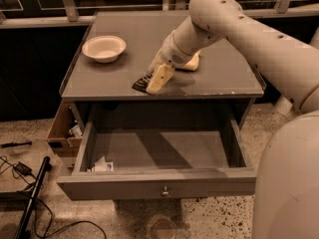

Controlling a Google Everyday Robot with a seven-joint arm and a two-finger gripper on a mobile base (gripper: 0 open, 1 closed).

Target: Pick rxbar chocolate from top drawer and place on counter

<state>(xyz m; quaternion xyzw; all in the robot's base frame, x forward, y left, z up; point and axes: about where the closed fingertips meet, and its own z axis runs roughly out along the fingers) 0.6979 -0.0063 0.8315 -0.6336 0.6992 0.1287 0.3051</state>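
White bowl (103, 48) near tool (155, 79) over counter (224, 78)

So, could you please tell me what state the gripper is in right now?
Gripper: at the flat black wrapper bar on the grey counter; closed.

Matt grey counter (224, 78), smooth cream plastic end effector (150, 86) low over it, metal drawer knob (165, 192)

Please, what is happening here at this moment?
The robot's arm reaches over the counter, and its gripper is down at the rxbar chocolate, which is near the counter's front edge. The top drawer below stands open, with a white paper scrap in its front left corner. A bowl sits on the counter's left side.
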